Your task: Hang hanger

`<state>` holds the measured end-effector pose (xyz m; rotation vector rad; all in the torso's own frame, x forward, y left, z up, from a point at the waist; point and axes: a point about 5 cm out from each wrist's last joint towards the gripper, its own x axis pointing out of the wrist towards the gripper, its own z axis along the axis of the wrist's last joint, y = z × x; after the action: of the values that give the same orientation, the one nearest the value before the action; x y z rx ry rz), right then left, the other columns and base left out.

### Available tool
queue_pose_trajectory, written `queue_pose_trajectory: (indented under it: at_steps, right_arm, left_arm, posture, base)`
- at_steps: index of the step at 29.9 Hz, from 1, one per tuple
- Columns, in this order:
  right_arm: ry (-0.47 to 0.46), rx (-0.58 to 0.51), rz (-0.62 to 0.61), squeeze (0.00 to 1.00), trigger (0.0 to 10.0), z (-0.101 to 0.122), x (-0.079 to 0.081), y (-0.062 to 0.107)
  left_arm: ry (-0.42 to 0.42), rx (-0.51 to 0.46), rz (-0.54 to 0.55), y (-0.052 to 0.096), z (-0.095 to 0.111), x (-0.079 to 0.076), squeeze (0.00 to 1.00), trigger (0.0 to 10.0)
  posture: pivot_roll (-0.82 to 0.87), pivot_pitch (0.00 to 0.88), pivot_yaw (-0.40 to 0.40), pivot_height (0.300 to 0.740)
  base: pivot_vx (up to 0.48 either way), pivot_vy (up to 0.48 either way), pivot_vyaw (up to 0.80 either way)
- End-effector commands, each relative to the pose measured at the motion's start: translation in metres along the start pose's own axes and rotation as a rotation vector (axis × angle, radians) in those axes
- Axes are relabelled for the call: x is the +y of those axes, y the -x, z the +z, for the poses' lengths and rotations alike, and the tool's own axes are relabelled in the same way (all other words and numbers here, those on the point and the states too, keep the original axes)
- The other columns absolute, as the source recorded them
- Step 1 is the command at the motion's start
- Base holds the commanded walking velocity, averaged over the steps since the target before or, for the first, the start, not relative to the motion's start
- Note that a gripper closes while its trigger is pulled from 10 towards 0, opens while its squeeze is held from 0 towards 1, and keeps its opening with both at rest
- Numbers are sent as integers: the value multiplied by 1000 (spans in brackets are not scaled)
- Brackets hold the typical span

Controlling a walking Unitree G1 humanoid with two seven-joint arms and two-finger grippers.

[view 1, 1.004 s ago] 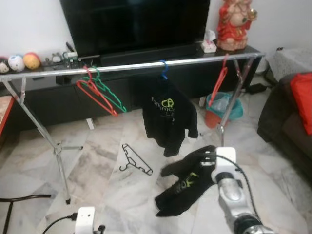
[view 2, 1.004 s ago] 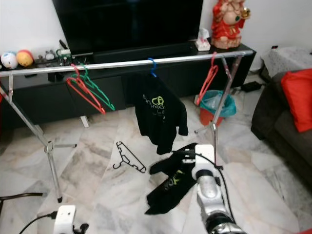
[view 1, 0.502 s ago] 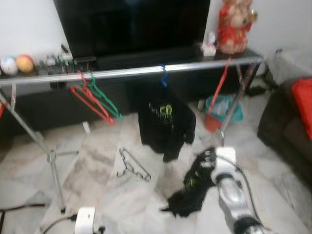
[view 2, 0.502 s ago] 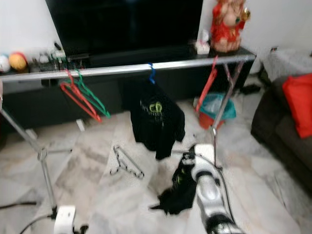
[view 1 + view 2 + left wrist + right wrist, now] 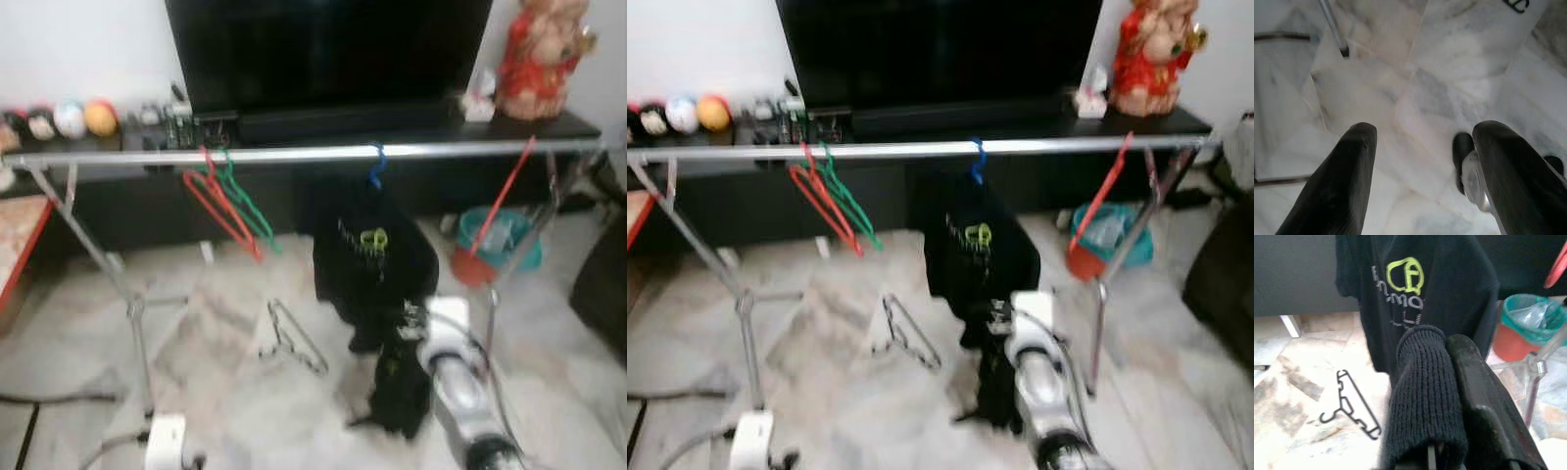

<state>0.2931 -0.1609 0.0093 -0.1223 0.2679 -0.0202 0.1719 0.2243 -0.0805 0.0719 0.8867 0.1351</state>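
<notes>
- Marble floor [image 5: 216,352] runs up to a long black TV unit [image 5: 127,211], with a silver clothes rail [image 5: 294,154] standing across in front of it.
- Left gripper [image 5: 1420,171] hangs low over the tiles, its two black fingers spread wide apart and grasping nothing.
- Red hanger [image 5: 220,206] and green hanger [image 5: 250,201] dangle side by side from the rail's left part.
- Black hanger [image 5: 292,338], the loose one, lies flat on the floor below the rail, between the rail's left leg and the hung sweater.
- Black sweater [image 5: 374,259] hangs from a blue hook at mid-rail.
- Right gripper [image 5: 1449,401] is clenched on a second black garment [image 5: 400,392], which droops to the floor just beside the hung sweater.
- Another red hanger [image 5: 495,211] hangs near the rail's right end, by a teal bin [image 5: 505,230].
</notes>
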Motion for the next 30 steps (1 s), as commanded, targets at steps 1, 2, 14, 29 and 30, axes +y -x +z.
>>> queue_pose_trajectory:
  at_steps: [1,2,14,29,30]
  right_arm:
    - [22,-6,-13,0,10000,2,-8,-1]
    - [28,-7,-13,0,10000,2,-8,-1]
    - [29,5,-13,0,10000,1,-8,-1]
    - [22,4,-12,0,10000,1,-8,-1]
    - [22,3,-12,0,10000,1,-8,-1]
  left_arm:
    - [8,-3,-3,0,0,-3,0,10000]
    - [8,-3,-3,0,0,-3,0,10000]
    - [11,-3,-3,0,0,-3,0,10000]
    - [17,-10,-2,0,1,-3,0,10000]
    - [15,-11,-3,0,1,-3,0,10000]
  posture:
    - [-52,0,29,736]
    - [-52,0,29,736]
    - [-53,0,29,736]
    - [-53,0,29,736]
    - [-54,0,29,736]
  base:
    - [274,0,0]
    - [274,0,0]
    - [274,0,345]
    - [127,0,0]
    - [0,0,0]
